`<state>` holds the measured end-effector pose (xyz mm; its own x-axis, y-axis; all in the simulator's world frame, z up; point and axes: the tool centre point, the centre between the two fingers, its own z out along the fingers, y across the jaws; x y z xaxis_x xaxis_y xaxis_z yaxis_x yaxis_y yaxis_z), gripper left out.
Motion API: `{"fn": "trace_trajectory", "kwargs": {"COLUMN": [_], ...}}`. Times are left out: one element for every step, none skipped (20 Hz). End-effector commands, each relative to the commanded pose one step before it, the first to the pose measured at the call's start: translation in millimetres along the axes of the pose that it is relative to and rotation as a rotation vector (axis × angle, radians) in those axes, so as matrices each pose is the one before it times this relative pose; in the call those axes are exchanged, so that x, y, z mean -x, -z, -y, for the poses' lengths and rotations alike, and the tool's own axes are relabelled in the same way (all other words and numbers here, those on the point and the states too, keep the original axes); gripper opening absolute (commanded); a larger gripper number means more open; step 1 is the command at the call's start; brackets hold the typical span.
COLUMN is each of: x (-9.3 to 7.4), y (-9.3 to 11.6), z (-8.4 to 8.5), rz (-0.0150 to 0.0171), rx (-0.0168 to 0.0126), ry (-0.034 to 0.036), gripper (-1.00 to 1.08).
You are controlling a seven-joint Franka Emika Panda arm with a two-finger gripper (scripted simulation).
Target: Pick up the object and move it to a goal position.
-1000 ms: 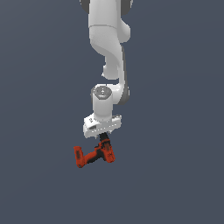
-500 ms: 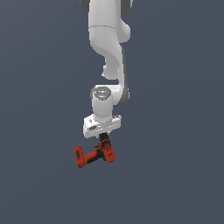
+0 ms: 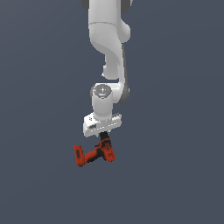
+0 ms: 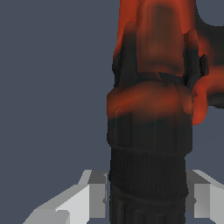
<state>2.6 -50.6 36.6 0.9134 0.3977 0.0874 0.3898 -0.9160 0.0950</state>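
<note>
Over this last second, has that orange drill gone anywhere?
No. The drill sits at the same spot in the exterior view, hanging under the arm's fingers; the plain backdrop offers no other fixed marker.

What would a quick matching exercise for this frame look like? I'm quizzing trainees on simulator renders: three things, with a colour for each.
Things:
1. drill body
2. drill chuck
3. gripper housing

Colours:
A. white
B. red-orange
C. black

Pairs: 1-B, 2-C, 3-A
</note>
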Motion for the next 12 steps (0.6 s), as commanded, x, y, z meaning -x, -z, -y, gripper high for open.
{"fn": "trace_trajectory", "kwargs": {"x": [-2.48, -0.37, -0.42, -0.67, -0.52, -0.57, -0.63, -0.68, -0.74, -0.98, -0.85, -0.91], "y": [12.8, 5.28, 5.88, 6.45, 7.14, 7.75, 8.34, 8.9, 9.42, 9.86, 10.41, 10.87], "z": [-3.04, -0.48, -0.54, -0.22, -0.66, -0.71, -0.77, -0.82, -0.86, -0.57, -0.95, -0.99], "rz": [-0.00556, 0.0, 0.0, 0.00011, 0.0, 0.0, 0.0, 0.0, 0.0, -0.00004, 0.0, 0.0], "rx": [0.0037, 0.0, 0.0, 0.00002, 0.0, 0.0, 0.0, 0.0, 0.0, -0.0003, 0.0, 0.0], "ry": [-0.00139, 0.0, 0.0, 0.00068, 0.0, 0.0, 0.0, 0.0, 0.0, 0.00062, 0.0, 0.0], "gripper": [-1.0, -1.0, -1.0, -1.0, -1.0, -1.0, -1.0, -1.0, -1.0, -1.0, -1.0, -1.0]}}
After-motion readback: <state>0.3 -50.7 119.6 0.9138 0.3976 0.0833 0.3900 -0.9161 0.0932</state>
